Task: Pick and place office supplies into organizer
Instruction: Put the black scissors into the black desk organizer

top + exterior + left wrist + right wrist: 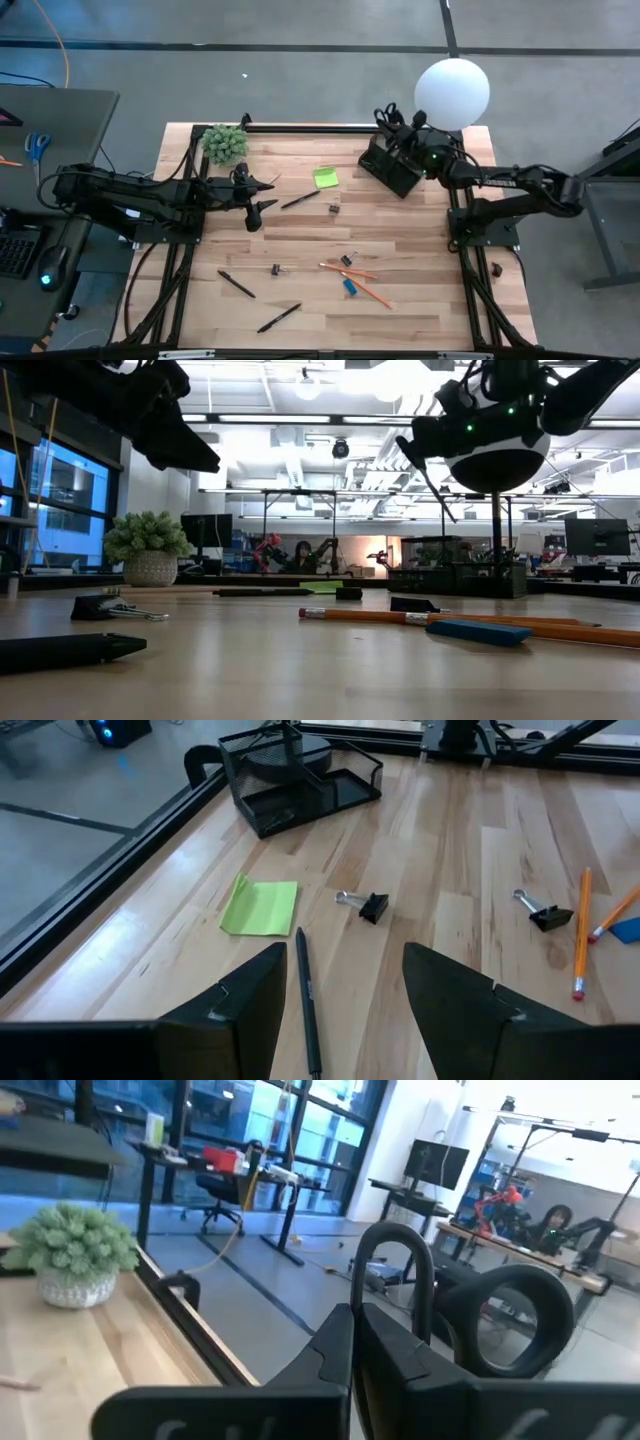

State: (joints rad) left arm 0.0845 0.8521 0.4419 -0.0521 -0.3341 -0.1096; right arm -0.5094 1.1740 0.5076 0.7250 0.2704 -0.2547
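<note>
The black-handled scissors (470, 1320) are sitting between the closed fingers of the right gripper (392, 122), handles pointing up, and this gripper is hanging over the black organizer (392, 168) at the far right part of the table (420, 300), beside the white globe lamp (452, 92). The lime-green sticky-note pad (325, 177) is lying left of the organizer, with a black pen (300, 199) near it. The left gripper (262, 195) is hovering with open fingers just beside this pen, the pen lying between its fingers in the left wrist view. Two pencils (352, 274), a small blue piece (349, 286), clips and two other pens are lying nearer the front edge. A potted plant (225, 144) is standing in the far left corner
</note>
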